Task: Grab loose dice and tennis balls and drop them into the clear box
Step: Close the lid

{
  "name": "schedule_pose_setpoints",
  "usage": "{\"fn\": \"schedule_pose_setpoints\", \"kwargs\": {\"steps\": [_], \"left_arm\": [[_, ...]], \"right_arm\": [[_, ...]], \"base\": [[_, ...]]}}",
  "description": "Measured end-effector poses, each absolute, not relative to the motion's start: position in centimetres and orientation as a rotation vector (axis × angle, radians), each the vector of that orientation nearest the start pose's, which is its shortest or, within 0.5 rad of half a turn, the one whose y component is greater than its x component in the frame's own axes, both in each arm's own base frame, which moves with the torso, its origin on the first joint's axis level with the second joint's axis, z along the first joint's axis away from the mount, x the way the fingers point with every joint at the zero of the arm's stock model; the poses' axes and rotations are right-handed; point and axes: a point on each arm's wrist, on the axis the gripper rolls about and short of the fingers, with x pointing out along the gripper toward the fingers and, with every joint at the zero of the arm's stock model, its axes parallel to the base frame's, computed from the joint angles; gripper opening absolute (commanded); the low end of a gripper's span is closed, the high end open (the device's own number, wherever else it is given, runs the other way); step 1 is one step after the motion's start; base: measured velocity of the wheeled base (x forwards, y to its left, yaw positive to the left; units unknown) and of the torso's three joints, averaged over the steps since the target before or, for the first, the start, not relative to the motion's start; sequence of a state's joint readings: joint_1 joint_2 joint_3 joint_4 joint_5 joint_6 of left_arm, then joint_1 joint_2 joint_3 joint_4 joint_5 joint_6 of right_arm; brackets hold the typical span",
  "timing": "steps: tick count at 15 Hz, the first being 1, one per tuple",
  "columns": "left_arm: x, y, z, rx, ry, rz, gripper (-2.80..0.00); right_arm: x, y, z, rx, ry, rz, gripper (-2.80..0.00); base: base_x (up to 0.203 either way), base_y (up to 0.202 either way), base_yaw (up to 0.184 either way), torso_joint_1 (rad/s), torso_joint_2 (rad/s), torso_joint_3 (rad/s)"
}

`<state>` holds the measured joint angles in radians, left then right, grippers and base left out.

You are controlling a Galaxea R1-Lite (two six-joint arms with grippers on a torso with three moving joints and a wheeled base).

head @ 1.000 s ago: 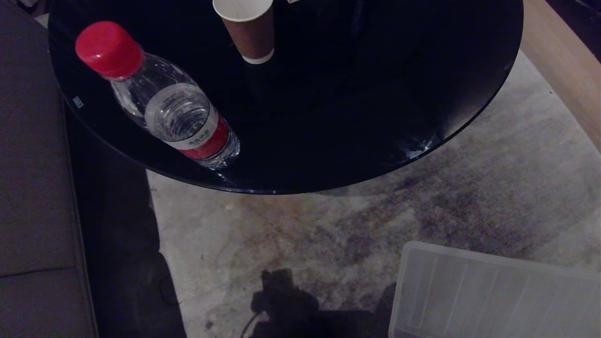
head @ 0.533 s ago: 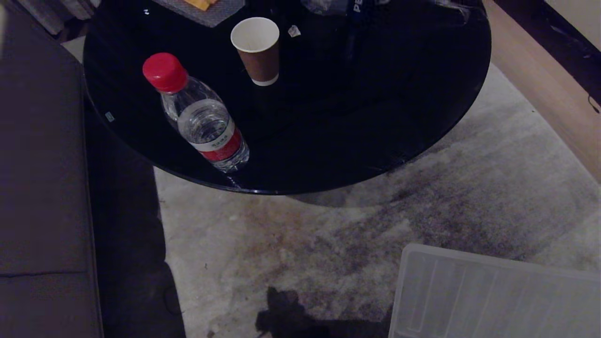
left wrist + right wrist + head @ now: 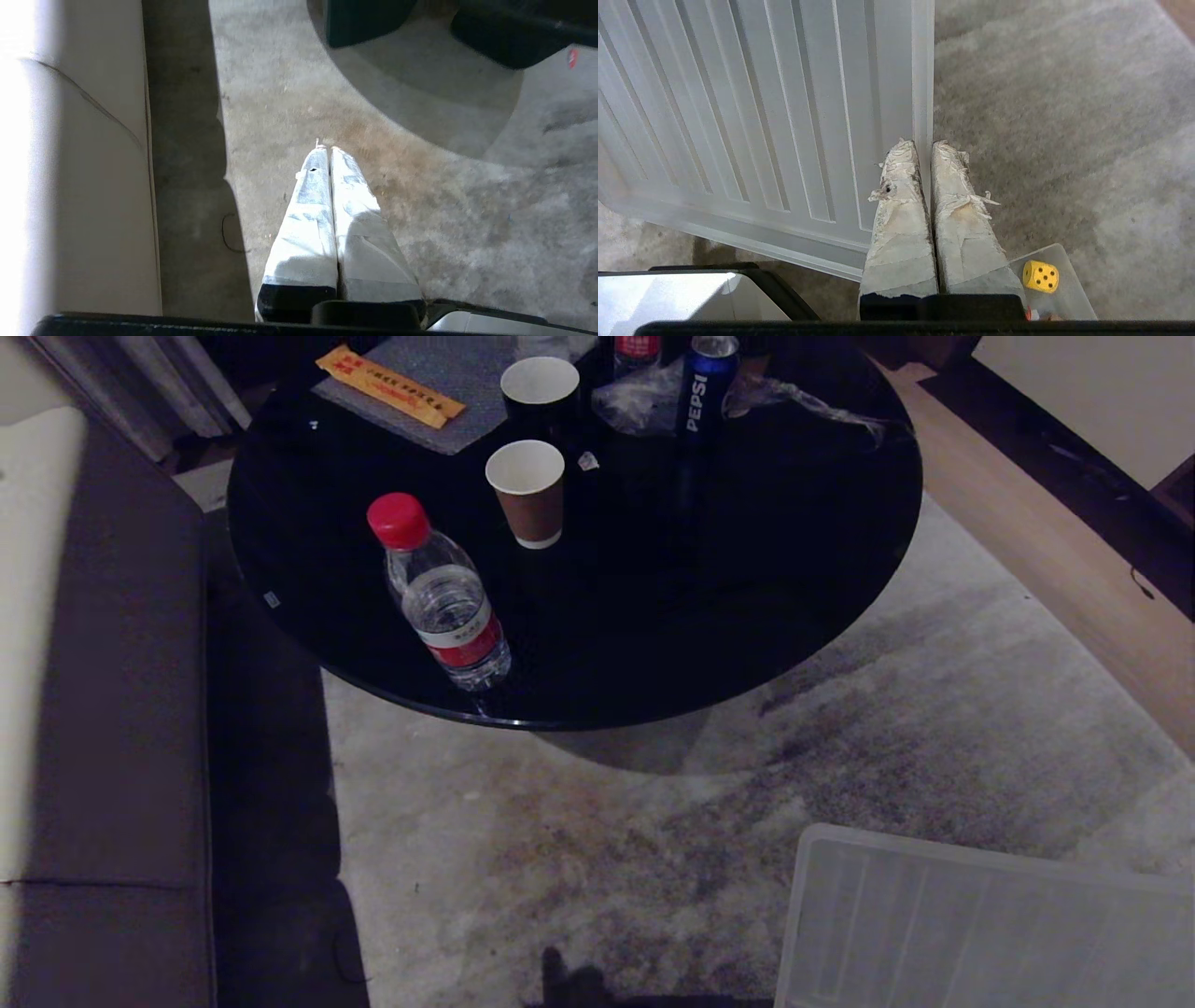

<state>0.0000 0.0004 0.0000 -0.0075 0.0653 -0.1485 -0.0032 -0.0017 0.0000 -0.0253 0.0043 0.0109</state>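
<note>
The yellow die (image 3: 1040, 276) sits at the lower right of the right wrist view, inside a corner of the clear box (image 3: 1069, 284). The right end effector (image 3: 924, 145) hangs fully closed and empty over the ribbed lid (image 3: 752, 116). The left end effector (image 3: 326, 149), also closed on nothing, hangs above the carpet (image 3: 420, 196). In the head view's upper half stands the black table (image 3: 747, 569).

Left gripper (image 3: 329, 148) shows two long tapering fingers (image 3: 306, 224) wrapped in smooth white tape, a small dark hole near one tip, black bases under the wrap. Right gripper (image 3: 923, 142) has the same build, but its tape is grubbier, frayed and peeling at the tips, with a brownish stain.
</note>
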Motion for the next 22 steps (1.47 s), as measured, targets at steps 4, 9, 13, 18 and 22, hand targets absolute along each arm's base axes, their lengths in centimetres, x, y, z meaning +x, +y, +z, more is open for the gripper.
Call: {"fn": "schedule_pose_setpoints", "kwargs": {"steps": [4, 9, 13, 18, 22], "left_arm": [[-2.28, 0.15, 7.63, -0.148, -0.012, 0.065, -2.80], [-2.28, 0.15, 7.63, -0.148, -0.012, 0.065, -2.80], [-2.28, 0.15, 7.63, -0.148, -0.012, 0.065, -2.80], [-2.28, 0.15, 7.62, -0.149, -0.012, 0.065, -2.80], [-2.28, 0.15, 7.63, -0.149, -0.012, 0.066, -2.80]], "right_arm": [[-2.30, 0.02, 7.80, 0.019, -0.027, 0.001, -2.80], [-2.30, 0.02, 7.81, 0.019, -0.028, 0.001, -2.80], [-2.30, 0.02, 7.80, 0.018, -0.027, 0.001, -2.80], [-2.30, 0.02, 7.82, 0.019, -0.028, 0.001, -2.80], [-2.30, 0.02, 7.81, 0.018, -0.027, 0.002, -2.80]], "base": [[0.000, 0.000, 0.000, 0.001, 0.00, 0.203], [0.000, 0.000, 0.000, 0.003, 0.00, 0.199], [0.000, 0.000, 0.000, 0.003, 0.00, 0.205], [0.000, 0.000, 0.000, 0.003, 0.00, 0.203], [0.000, 0.000, 0.000, 0.003, 0.00, 0.200]]}}
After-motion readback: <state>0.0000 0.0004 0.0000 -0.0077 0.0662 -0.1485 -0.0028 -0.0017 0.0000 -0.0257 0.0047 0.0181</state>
